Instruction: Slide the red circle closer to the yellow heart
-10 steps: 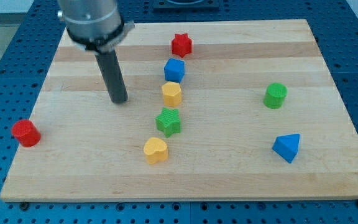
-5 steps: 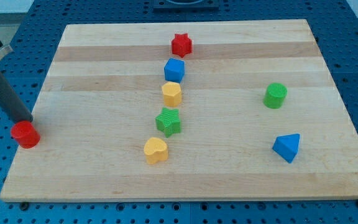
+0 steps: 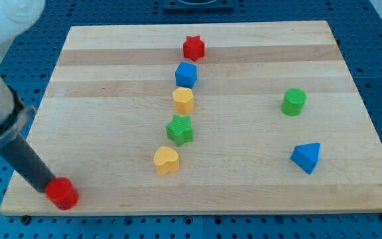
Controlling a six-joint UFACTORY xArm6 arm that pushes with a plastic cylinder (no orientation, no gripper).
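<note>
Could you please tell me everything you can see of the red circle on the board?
The red circle is a short, plain red cylinder with a flat round top, seemingly matte plastic. It stands upright on the wooden board, close to the corner at the view's bottom left, just inside the bottom edge. My tip is right against its left side, apparently touching. No other block touches it; the yellow heart lies well off to its right and a little higher.

Red circle [image 3: 63, 193] near the board's bottom-left corner, well left of the upright yellow heart [image 3: 166, 160]
</note>
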